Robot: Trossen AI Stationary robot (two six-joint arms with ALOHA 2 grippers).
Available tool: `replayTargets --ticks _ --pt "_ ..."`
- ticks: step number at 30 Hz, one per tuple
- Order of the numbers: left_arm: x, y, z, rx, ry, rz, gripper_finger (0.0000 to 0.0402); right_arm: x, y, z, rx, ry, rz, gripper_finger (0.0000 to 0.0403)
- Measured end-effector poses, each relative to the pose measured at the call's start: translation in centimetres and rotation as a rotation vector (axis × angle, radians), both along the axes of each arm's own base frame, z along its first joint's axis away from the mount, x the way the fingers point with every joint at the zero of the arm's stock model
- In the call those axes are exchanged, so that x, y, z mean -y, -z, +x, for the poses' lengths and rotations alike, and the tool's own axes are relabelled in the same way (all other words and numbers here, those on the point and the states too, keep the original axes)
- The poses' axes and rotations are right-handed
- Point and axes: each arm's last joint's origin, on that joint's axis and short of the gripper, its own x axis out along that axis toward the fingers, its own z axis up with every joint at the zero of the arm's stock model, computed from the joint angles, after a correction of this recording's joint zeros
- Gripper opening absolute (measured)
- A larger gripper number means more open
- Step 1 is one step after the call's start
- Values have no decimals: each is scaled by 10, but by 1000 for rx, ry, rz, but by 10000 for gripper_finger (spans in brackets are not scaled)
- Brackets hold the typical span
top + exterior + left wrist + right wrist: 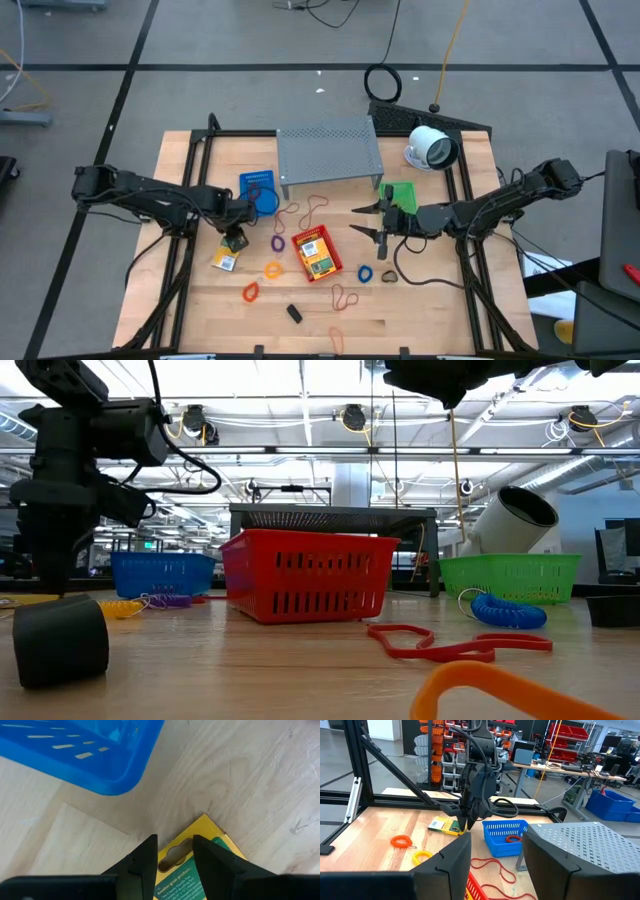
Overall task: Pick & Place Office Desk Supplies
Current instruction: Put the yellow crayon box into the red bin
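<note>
Left pincer (172,865): I see it straddling the top edge of the yellow packet (200,870) on the table (260,780); grip not confirmed.
Blue basket (95,755): just beyond it.
Right pincer (372,222): mine hangs released beside the red basket (317,253).

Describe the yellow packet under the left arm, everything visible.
The yellow packet is a flat yellow card with a green label, small print and a punched hang slot near one corner. It lies flat on the wooden table, just in front of the blue basket. The left tool is down at its slotted corner, one finger on each side of the slot, with a gap showing between them.
</note>
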Motion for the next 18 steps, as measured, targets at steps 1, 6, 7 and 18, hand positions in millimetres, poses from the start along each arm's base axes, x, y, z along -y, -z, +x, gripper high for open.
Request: replayTargets --ticks 1,6,7,18 --pt "0 0 0 0 -1 0 131 0 0 0 0 0 0 166" --pt "0 0 0 3 25 2 131 0 0 0 0 0 0 166" --pt "0 0 0 4 35 3 131 0 0 0 0 0 0 166" --pt "0 0 -9 -83 50 1 131 0 0 0 0 0 0 166"
